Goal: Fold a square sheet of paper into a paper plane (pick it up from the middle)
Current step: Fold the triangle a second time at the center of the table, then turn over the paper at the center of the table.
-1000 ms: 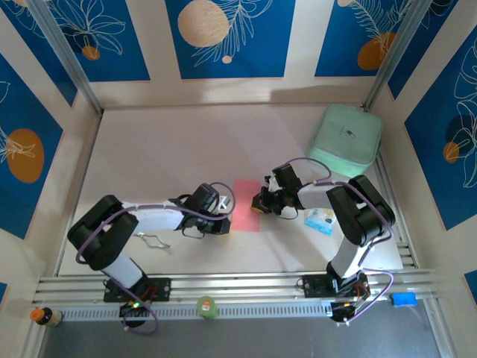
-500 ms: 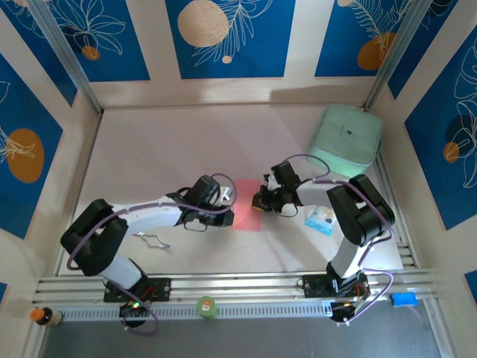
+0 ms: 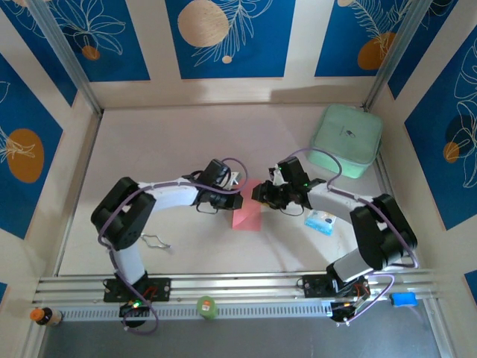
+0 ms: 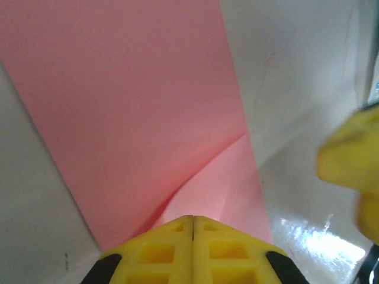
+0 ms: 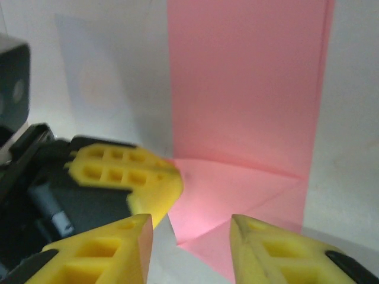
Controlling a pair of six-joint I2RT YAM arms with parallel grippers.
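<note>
The square sheet of paper [image 3: 247,215] is pink-red and lies mid-table as a folded strip with corner flaps turned in at its near end. My left gripper [image 3: 237,200] is shut, and its yellow tips [image 4: 192,220] rest on a turned-in flap of the paper [image 4: 136,100]. My right gripper [image 3: 259,197] faces it from the right. The right gripper [image 5: 189,228] is open over the folded corner with nothing between its fingers. The left fingers [image 5: 127,174] touch the flap's edge in the right wrist view.
A mint-green case [image 3: 346,139] sits at the back right. A blue-and-white packet [image 3: 320,221] lies beside the right arm. A bent wire clip [image 3: 153,240] lies near the left arm's base. The walls stand close on three sides.
The right gripper has opened and let go of the paper. The left arm swept right and away along the sheet, still shut. The near end now shows folded flaps.
</note>
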